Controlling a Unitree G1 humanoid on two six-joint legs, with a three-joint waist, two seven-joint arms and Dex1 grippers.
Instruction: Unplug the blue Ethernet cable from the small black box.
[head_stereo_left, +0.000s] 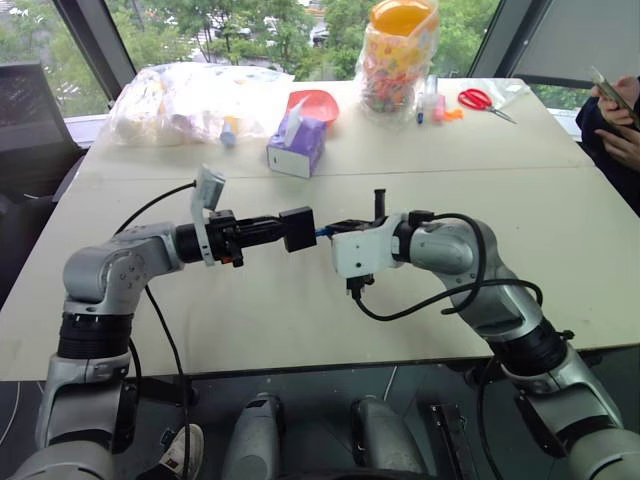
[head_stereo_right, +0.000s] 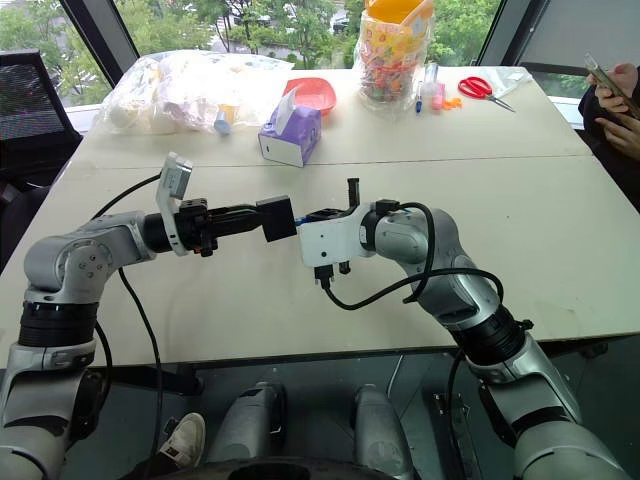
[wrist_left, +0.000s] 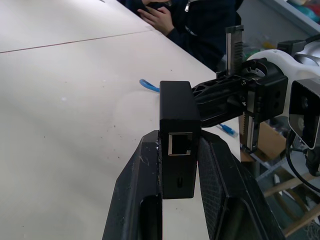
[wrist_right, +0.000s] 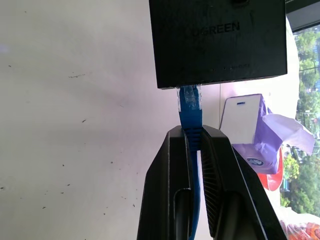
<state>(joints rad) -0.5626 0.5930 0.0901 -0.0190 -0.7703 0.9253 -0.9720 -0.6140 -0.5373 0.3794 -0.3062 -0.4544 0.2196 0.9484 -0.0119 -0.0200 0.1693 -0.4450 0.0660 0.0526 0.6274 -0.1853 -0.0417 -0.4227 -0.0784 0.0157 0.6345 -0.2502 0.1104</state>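
Left fingers (wrist_left: 150, 190) clamping small black box (wrist_left: 178, 135), right fingers (wrist_right: 172, 175) pinching apparently still-plugged blue Ethernet cable (wrist_right: 190, 107).

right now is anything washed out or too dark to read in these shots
Right wrist view: the table is pale but not blown out, and the plug at the box reads clearly. Left wrist view: the box's face is dark, its port still legible. Eye views: even daylight, windows bright, no hard shadows.
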